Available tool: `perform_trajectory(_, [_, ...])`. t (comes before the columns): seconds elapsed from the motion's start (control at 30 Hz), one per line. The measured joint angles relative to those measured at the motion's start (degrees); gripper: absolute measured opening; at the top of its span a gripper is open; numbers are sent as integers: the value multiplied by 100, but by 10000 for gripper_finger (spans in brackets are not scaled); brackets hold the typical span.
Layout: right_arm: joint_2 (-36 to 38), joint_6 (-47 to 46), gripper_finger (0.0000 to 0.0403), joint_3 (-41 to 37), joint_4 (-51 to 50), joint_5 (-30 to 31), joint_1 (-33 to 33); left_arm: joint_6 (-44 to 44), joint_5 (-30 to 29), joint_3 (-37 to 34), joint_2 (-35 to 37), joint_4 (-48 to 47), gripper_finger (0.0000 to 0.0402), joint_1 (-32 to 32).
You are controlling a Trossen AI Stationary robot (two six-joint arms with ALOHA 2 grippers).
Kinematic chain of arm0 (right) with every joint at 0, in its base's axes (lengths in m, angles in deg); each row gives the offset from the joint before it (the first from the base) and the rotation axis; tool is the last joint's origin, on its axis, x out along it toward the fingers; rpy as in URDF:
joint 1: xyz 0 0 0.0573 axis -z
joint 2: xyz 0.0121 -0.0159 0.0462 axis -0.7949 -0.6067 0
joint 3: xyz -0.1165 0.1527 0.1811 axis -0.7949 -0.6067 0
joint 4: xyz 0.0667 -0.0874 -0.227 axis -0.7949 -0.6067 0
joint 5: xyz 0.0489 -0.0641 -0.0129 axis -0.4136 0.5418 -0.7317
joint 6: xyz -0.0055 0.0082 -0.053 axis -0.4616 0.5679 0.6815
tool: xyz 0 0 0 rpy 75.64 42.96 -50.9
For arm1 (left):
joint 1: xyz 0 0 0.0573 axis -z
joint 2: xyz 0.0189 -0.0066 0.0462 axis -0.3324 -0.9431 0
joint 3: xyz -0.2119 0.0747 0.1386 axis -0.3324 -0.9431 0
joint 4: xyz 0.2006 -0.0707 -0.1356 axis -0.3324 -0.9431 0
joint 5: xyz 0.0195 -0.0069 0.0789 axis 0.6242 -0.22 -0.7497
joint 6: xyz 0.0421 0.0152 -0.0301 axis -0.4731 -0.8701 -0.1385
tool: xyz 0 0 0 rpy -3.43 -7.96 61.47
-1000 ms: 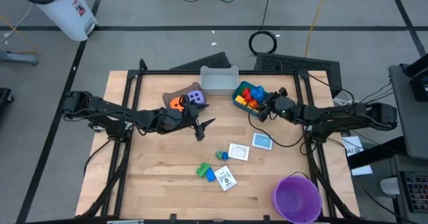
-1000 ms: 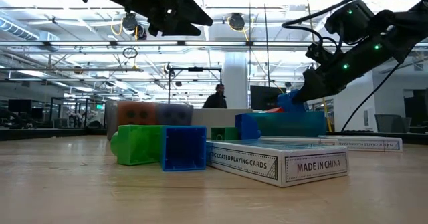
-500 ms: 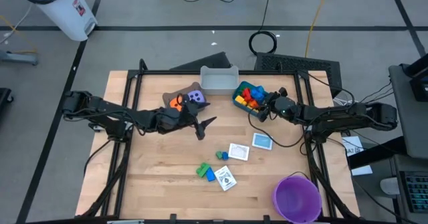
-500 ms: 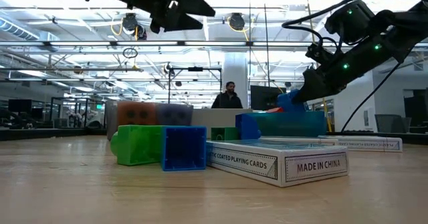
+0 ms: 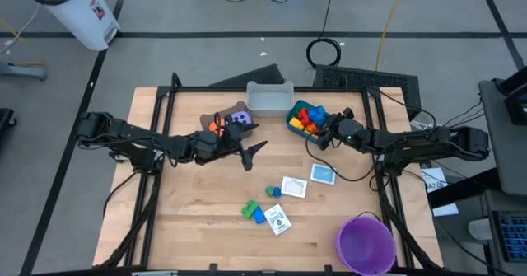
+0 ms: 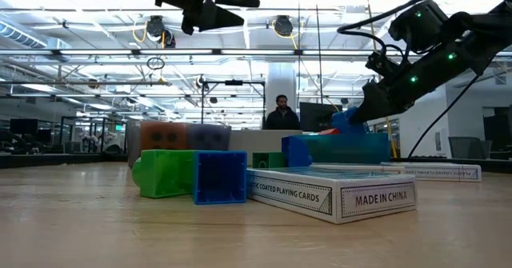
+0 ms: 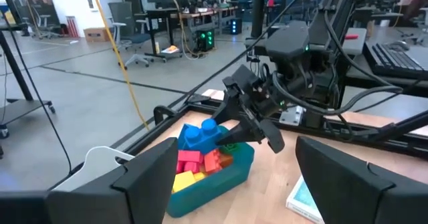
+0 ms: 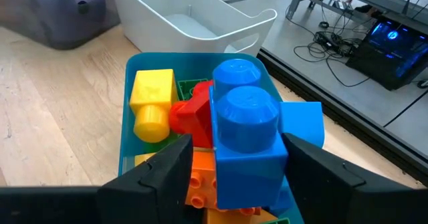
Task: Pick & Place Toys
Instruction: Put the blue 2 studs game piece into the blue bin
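Over on the left side, the left pincer (image 5: 254, 154) hangs in the air with its jaws apart and nothing in them, just past the brown bin (image 5: 216, 115), where the orange die (image 5: 216, 126) and purple die (image 5: 240, 119) sit; both look like soft, rounded cubes with dark dots. Ahead of that pincer and lower on the surface (image 5: 198, 218) are the leftovers: a green brick (image 5: 248, 209) touching a blue brick (image 5: 258, 216), chunky hard plastic with studs, plus three flat boxed card packs, one (image 5: 279, 220) just beside the bricks, one (image 5: 293, 187) and one (image 5: 322, 174) nearer the right arm. Looks to me like the dice step is done and the left arm is between picks; next it'd need to swing out and drop onto the bricks or a pack, and the packs are thin and flat, so probably awkward to pinch. On the right, the right pincer (image 8: 231, 160) is part open around a big blue two-stud brick (image 8: 244, 140), right over the teal bin (image 8: 125, 158) heaped with red, yellow and orange bricks.
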Motion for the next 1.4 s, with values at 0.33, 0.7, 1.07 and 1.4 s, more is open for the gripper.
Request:
perform_trajectory(0.33, [0,-1,219,0,-1,0,0,-107,1,0,0,-43,296,-1])
perform_trajectory(0.7, [0,0,217,0,-1,0,0,-519,3,0,0,-25,295,-72])
perform_trajectory(1.07, [0,0,215,0,-1,-1,-1,-455,7,0,0,-18,288,-69])
perform_trajectory(1.4, [0,0,218,-2,46,-2,0,-501,21,0,0,-85,289,-15])
